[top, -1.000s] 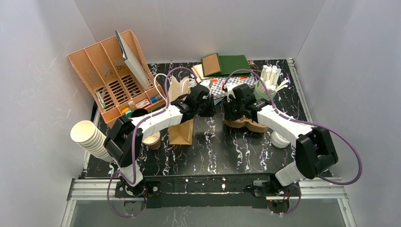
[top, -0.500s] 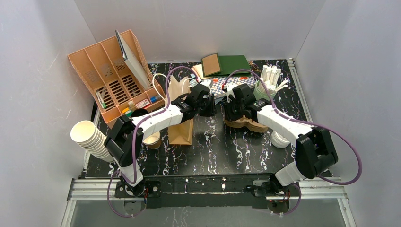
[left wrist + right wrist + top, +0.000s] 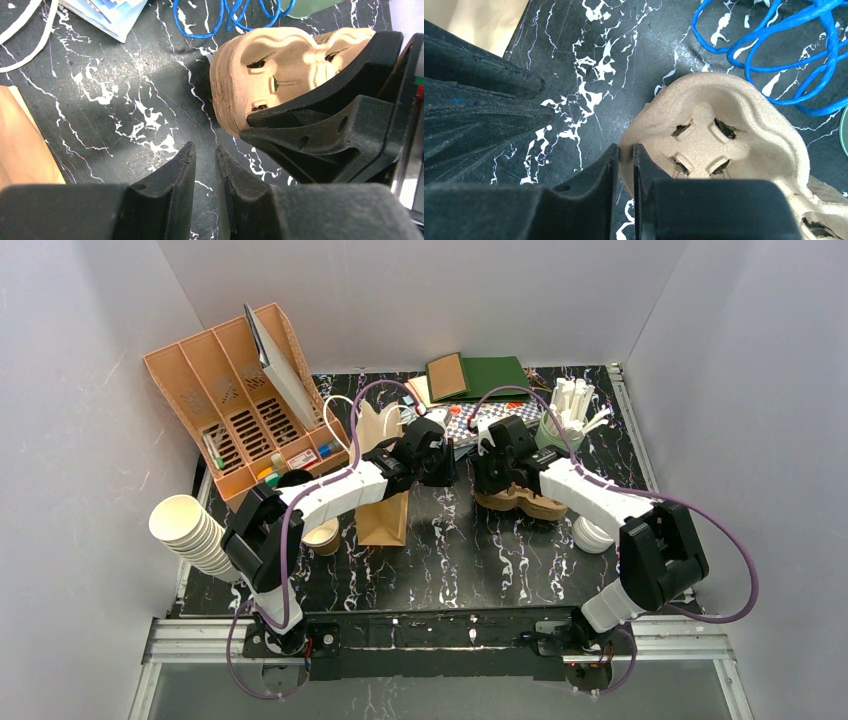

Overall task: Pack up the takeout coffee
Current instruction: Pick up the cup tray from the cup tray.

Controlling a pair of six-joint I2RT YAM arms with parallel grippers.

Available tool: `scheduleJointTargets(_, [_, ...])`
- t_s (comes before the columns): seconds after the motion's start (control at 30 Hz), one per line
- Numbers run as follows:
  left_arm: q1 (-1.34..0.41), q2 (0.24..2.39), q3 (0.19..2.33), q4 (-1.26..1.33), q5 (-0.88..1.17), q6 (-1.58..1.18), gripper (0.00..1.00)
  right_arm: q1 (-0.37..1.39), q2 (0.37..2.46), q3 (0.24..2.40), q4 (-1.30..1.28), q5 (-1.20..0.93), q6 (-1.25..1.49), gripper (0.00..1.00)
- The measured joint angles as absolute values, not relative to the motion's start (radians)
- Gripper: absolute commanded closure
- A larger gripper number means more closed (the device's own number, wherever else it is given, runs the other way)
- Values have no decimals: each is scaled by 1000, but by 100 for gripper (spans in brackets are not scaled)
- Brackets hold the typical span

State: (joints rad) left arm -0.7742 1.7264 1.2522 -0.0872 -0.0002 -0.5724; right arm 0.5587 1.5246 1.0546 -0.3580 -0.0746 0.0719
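Left arm [image 3: 330,495]: stretched forward and inward. Left hand [image 3: 205,150] low, just beside the left end of the cup carrier [image 3: 270,55], fingers a narrow slit apart, empty.
Right arm [image 3: 590,498]: stretched inward over the carrier. Right hand [image 3: 625,150] pinches the rim at the carrier's left end.

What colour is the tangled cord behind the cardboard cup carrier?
Bright blue; the cord shows best in the right wrist view.

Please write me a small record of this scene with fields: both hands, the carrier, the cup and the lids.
right hand: pinching the rim of the pulp cup carrier
left hand: nearly closed, empty, over the table beside the carrier
paper cup: no lid, beside the brown bag
lids: stacked on the table by the right arm
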Motion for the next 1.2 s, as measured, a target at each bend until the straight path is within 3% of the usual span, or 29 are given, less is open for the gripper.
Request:
scheduleJointTargets(0.47, [-774,1730,1252,-57,97,-577,69,559,1353,1050,-363,-50,80,87])
scheduleJointTargets(0.77, [-784,1751,1252,-25,144,-588,62,562,1211,1030,-364,31,105,84])
scheduleJointTargets(1.2, [-812,1784,1265,-10,150,-594,61,562,1136,1188,-524,48,129,84])
